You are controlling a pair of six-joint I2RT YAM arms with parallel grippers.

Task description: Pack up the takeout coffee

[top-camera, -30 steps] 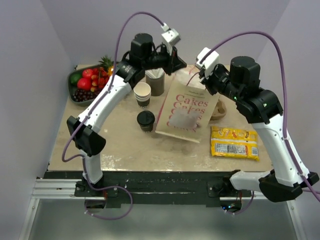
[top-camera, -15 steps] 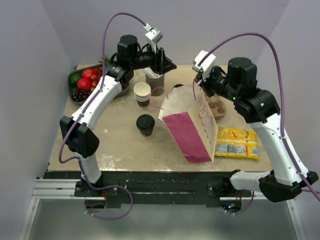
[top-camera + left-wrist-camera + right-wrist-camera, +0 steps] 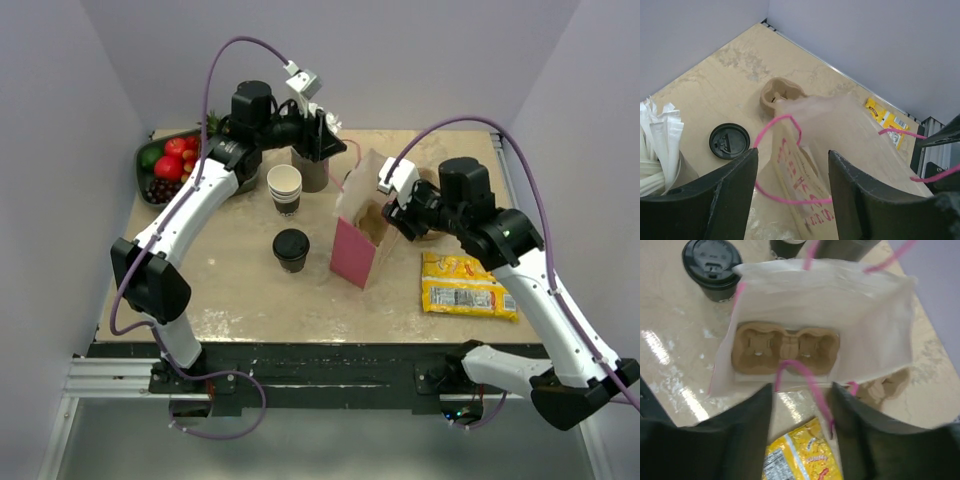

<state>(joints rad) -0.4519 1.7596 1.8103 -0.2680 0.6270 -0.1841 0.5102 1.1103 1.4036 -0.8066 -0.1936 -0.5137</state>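
The takeout coffee (image 3: pixel 291 248), a dark cup with a black lid, stands on the table left of the paper bag (image 3: pixel 360 228). The bag stands upright with its mouth open and a brown cup carrier (image 3: pixel 785 347) lies on its bottom. In the right wrist view the coffee (image 3: pixel 712 267) sits just outside the bag (image 3: pixel 875 315). My left gripper (image 3: pixel 325 135) hangs open behind the bag, and one pink handle loop (image 3: pixel 782 165) lies loose between its fingers. My right gripper (image 3: pixel 398 213) is open over the bag's right rim, a pink handle (image 3: pixel 812 385) slack between its fingers.
A stack of lidless cups (image 3: pixel 285 188) and a grey straw holder (image 3: pixel 311 168) stand behind the coffee. A fruit bowl (image 3: pixel 168 166) fills the far left corner. A yellow snack packet (image 3: pixel 468 285) lies to the right, and a second carrier (image 3: pixel 437 215) sits behind the bag.
The bag went from hanging flat between both shut grippers to standing open on the table. Both grippers opened and let go of the handles. The right arm came down lower.
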